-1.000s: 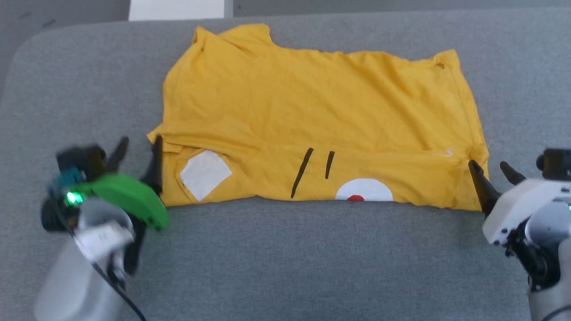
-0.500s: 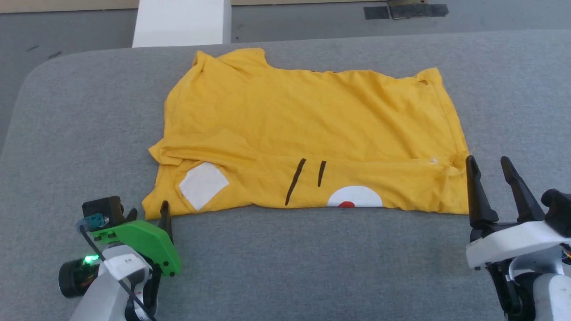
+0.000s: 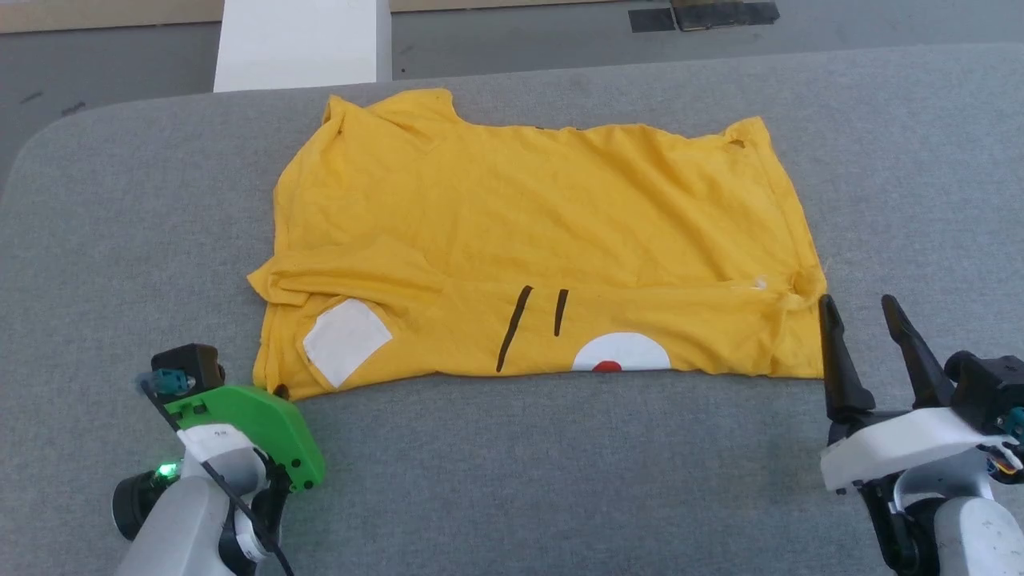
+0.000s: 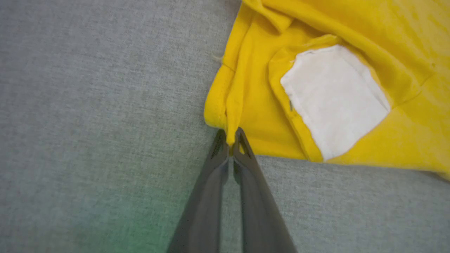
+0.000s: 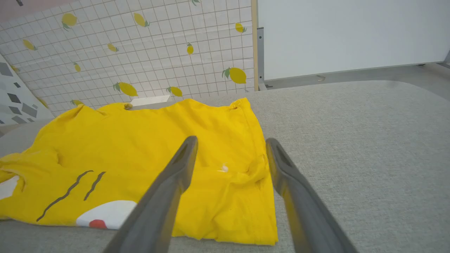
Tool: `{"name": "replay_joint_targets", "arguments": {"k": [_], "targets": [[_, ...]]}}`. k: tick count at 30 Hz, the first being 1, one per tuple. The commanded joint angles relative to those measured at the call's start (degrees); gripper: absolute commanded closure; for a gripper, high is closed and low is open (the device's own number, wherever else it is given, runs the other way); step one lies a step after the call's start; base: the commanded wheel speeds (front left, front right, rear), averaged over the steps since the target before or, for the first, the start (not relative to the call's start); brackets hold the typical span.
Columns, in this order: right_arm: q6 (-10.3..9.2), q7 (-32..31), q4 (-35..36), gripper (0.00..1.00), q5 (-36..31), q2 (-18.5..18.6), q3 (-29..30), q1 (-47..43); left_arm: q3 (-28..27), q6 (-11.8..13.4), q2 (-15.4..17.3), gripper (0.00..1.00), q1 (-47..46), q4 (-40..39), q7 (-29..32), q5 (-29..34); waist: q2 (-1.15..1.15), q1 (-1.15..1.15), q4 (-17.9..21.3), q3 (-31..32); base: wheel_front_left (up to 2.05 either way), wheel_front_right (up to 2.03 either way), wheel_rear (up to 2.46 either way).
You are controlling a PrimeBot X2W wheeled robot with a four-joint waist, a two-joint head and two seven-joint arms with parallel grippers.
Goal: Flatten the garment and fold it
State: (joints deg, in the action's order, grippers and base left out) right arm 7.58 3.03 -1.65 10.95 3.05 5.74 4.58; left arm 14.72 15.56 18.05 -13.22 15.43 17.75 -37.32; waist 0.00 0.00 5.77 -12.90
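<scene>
Left hand (image 4: 230,142) clamps the garment (image 3: 544,232) corner; right hand (image 3: 856,302) spread just beside it.

The green cover (image 3: 248,428) hides most of the left gripper (image 3: 279,391).

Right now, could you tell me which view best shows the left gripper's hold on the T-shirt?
The left wrist view: the left gripper, shut, pinches the near corner hem of the T-shirt between its fingertips. The head view shows that gripper mostly hidden behind its green housing. The right wrist view shows the garment's opposite end.
</scene>
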Motion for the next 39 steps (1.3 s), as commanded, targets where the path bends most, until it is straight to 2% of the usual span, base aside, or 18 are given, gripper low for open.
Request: {"name": "replay_joint_targets", "arguments": {"k": [1, 4, 9, 17, 19, 20, 21, 24, 30, 34, 39], "targets": [[-0.09, -0.37, -0.84, 0.0, -0.7, -0.14, 0.7, 0.71, 0.98, -0.67, -0.63, 1.0, 0.53, 0.85, -0.07, -0.04, 0.0, 0.0, -0.36, 0.15, 0.0, 0.0, 0.0], [-0.09, -4.22, -3.77, 0.0, -0.52, -0.15, 3.03, 2.37, 1.31, -1.07, -0.8, 1.0, 0.4, 0.65, -1.13, 0.25, 0.0, 0.0, -0.92, 0.11, 0.0, 0.0, 0.0], [-0.09, -18.41, -10.59, 0.0, -0.91, -0.16, 8.08, 6.61, 1.95, -1.64, -1.05, 1.0, -0.38, 0.09, -1.74, 0.47, 0.0, 0.0, -2.12, -0.72, 0.0, 0.0, 0.0], [-0.09, -40.71, -14.36, 0.0, -5.13, -0.16, 9.04, 11.06, 2.69, -2.64, -0.94, 1.0, -1.5, -0.35, -2.6, 0.77, 0.0, 0.0, -3.5, -2.45, 0.0, 0.0, 0.0], [-0.09, -45.47, -13.73, 0.6, -5.2, -0.16, 9.28, 11.18, 2.91, -2.96, -0.89, 1.0, -1.7, -0.49, -3.27, 1.04, 0.0, 0.0, -3.73, -2.67, 0.0, 0.0, 0.0], [-0.09, -47.17, -13.15, 0.73, -5.45, -0.17, 9.29, 11.09, 3.01, -3.12, -0.86, 1.0, -1.75, -0.52, -3.53, 1.13, 0.0, 0.0, -3.82, -2.74, 0.0, 0.0, 0.0], [-0.09, -48.79, -12.23, 1.0, -5.6, -0.17, 9.47, 10.89, 3.17, -3.32, -0.79, 1.0, -1.81, -0.53, -3.89, 1.31, 0.0, 0.0, -3.93, -2.78, 0.0, 0.0, 0.0], [-0.09, -49.19, -9.09, 1.0, -5.34, -0.17, 9.67, 10.28, 3.41, -3.59, -0.54, 1.0, -1.78, -0.78, -5.62, 2.1, 0.0, 0.0, -4.2, -2.44, 0.0, 0.0, 0.0], [-0.09, -39.1, -3.49, 1.0, -2.01, -0.17, 10.02, 7.74, 3.04, -2.52, 0.6, 1.0, 0.97, -4.07, -11.66, 4.74, 0.0, 0.0, -4.57, 0.32, 0.0, 0.0, 0.0], [-0.09, -33.81, -0.73, 1.0, 0.05, -0.17, 10.7, 4.37, 3.13, -0.56, 2.05, 1.0, 6.02, -8.49, -12.49, 6.09, 0.0, 0.0, -4.68, 2.25, 0.0, 0.0, 0.0], [-0.09, -33.46, 3.08, 1.0, 1.03, -0.17, 12.72, -1.52, 3.69, 2.63, 3.61, 1.0, 13.26, -15.22, -9.58, 6.63, 0.0, 0.0, -5.32, 3.88, 0.0, 0.0, 0.0]]}}
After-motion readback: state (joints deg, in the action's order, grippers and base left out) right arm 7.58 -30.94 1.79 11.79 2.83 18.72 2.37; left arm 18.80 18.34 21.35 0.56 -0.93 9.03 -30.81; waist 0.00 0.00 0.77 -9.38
